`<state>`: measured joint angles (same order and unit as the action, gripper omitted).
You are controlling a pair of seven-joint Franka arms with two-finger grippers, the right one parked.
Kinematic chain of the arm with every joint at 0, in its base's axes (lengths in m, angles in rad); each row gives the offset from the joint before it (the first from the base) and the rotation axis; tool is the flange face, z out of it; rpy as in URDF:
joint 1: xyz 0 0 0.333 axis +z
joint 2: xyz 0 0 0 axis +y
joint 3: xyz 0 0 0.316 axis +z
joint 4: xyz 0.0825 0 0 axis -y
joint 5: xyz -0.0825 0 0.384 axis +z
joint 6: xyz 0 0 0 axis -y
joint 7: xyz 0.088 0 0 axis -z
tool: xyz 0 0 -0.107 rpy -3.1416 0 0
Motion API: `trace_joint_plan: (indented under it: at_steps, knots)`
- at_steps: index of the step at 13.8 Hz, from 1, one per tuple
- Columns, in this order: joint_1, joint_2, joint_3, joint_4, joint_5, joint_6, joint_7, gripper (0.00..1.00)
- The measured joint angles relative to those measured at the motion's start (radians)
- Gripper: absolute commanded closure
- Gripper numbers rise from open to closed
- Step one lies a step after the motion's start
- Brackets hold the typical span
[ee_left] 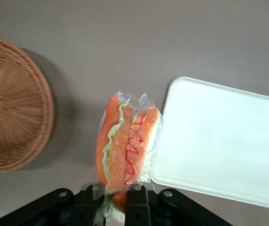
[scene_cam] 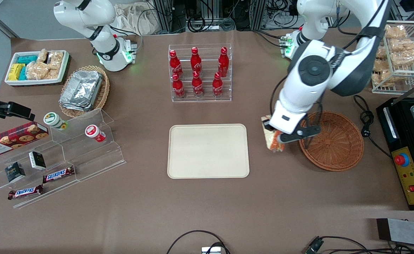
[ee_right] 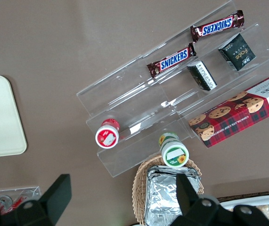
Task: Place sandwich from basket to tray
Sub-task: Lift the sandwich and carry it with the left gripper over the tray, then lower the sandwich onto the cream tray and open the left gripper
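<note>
My left gripper (scene_cam: 275, 138) is shut on the clear-wrapped sandwich (scene_cam: 273, 140) and holds it above the table, between the round reddish-brown basket (scene_cam: 337, 141) and the cream-beige tray (scene_cam: 208, 151). In the left wrist view the sandwich (ee_left: 127, 146) hangs from the black fingers (ee_left: 139, 207), its orange and green layers showing. The basket (ee_left: 12, 103) is empty and the tray (ee_left: 224, 141) lies bare beside the sandwich.
A clear rack of red cola bottles (scene_cam: 199, 72) stands farther from the front camera than the tray. A black appliance (scene_cam: 409, 151) and a wire rack of snack bags (scene_cam: 401, 53) stand at the working arm's end. Acrylic steps with snacks (scene_cam: 51, 155) lie toward the parked arm's end.
</note>
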<state>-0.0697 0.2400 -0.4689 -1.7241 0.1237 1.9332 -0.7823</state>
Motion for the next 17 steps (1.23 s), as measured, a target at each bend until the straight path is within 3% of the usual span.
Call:
trace_joint_plan:
  at_steps: [3,9,17]
  knots:
    - [-0.045,0.043,-0.001,0.034,0.005,0.003,0.004,0.87]
    - [-0.164,0.182,-0.001,0.085,0.094,0.05,0.004,0.85]
    - [-0.216,0.304,0.0,0.102,0.2,0.13,-0.053,0.82]
